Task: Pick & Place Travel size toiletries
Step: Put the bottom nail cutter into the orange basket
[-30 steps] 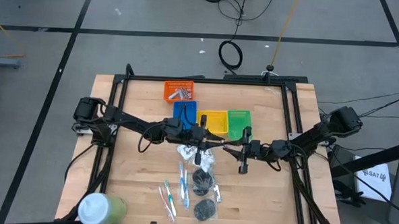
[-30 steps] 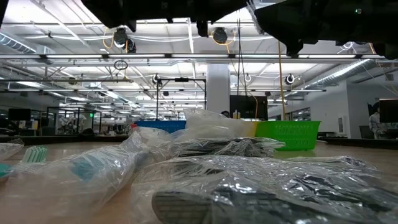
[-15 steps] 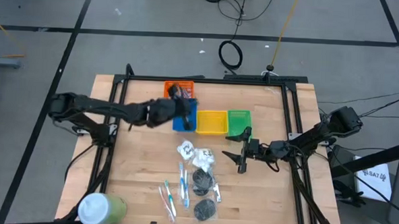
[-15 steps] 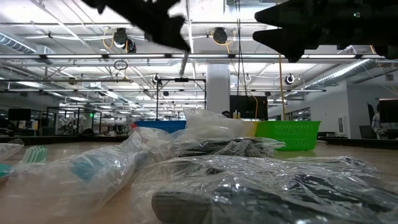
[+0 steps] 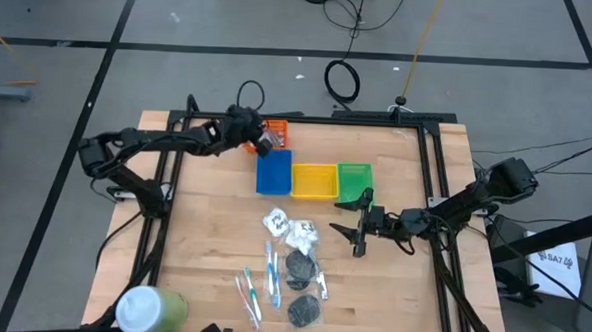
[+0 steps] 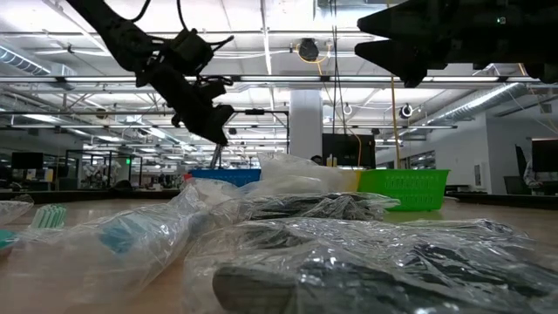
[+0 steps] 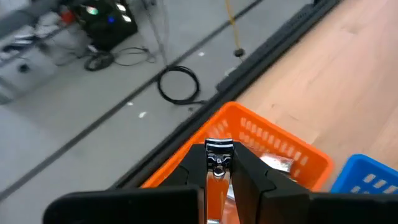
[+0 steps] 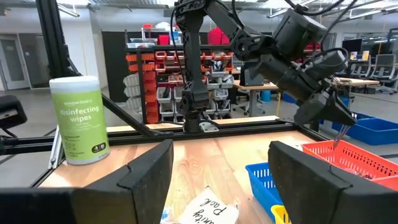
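**Silvery stick over the orange tray; most toiletries not yet sorted**

The left gripper [image 5: 264, 140] hangs above the orange tray [image 5: 276, 128] at the far side of the table, its fingers clamped on a short silvery stick [image 7: 218, 163]. The tray already holds some silvery items, so sorting has begun, and this piece looks about to be dropped in

The right gripper [image 5: 359, 232] waits over bare wood just right of the pile, fingers apart and holding nothing

Much remains, by my reading. Near the front edge lie the white packets [image 5: 287, 227], the dark round discs [image 5: 304, 308] in clear wrap and the toothbrushes [image 5: 251, 293]. The blue tray [image 5: 274, 173], yellow tray [image 5: 314, 181] and green tray [image 5: 354, 183] look empty from above
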`<state>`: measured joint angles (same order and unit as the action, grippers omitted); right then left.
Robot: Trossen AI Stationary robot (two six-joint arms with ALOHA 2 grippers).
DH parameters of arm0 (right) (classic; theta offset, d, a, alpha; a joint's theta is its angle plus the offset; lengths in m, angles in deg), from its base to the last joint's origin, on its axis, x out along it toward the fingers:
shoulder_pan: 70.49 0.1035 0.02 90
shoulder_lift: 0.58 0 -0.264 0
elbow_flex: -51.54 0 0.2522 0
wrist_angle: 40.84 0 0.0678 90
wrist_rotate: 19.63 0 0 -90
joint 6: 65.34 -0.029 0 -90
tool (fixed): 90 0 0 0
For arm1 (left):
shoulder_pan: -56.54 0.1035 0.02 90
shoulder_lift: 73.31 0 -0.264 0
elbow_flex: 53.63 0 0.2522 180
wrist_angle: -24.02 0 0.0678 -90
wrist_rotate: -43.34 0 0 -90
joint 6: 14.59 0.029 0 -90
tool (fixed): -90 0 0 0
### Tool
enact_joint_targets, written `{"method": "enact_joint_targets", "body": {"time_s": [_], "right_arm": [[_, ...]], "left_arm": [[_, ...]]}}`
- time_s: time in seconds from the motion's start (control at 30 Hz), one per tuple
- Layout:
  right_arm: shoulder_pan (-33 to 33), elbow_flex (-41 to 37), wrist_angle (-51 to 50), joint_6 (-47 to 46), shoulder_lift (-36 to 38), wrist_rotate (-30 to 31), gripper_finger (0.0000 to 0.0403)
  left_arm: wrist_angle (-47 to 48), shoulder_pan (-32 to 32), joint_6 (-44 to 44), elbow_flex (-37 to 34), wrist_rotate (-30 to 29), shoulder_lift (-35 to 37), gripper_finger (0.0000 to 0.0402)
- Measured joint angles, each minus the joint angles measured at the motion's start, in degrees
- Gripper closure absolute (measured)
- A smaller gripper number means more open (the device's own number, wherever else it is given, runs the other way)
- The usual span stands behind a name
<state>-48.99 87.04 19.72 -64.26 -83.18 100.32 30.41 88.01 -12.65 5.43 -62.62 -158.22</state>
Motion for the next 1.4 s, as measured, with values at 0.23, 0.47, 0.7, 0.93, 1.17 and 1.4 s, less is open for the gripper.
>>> {"method": "enact_joint_targets", "body": {"time_s": [0.23, 0.47, 0.7, 0.93, 1.17, 1.4], "right_arm": [[0.00, 0.00, 0.02, 0.00, 0.00, 0.00, 0.0154], [0.00, 0.00, 0.01, 0.00, 0.00, -0.05, 0.0154], [0.00, 0.00, -0.76, 0.38, 0.00, -0.18, 0.0154], [0.18, 0.00, -2.19, 1.68, 0.00, -0.21, 0.0154], [3.17, 0.38, -2.92, 6.73, 0.00, 0.25, 0.0155], [9.47, 14.83, -32.35, 7.56, 0.00, 8.93, 0.0155]], "left_arm": [[-0.06, 0.60, -0.80, -0.02, 0.73, -1.26, 0.0309], [-0.17, 0.59, -3.93, -0.02, -4.99, -1.44, 0.0261], [-0.50, -0.92, -3.53, -0.02, -3.60, -1.04, 0.0196], [-0.67, -7.68, 0.32, -0.02, 1.98, 4.10, 0.0164], [-6.96, -19.49, 1.03, -0.02, 9.48, 9.08, 0.0163], [-9.91, -30.16, 7.09, -0.02, 7.90, 9.11, 0.0163]]}}
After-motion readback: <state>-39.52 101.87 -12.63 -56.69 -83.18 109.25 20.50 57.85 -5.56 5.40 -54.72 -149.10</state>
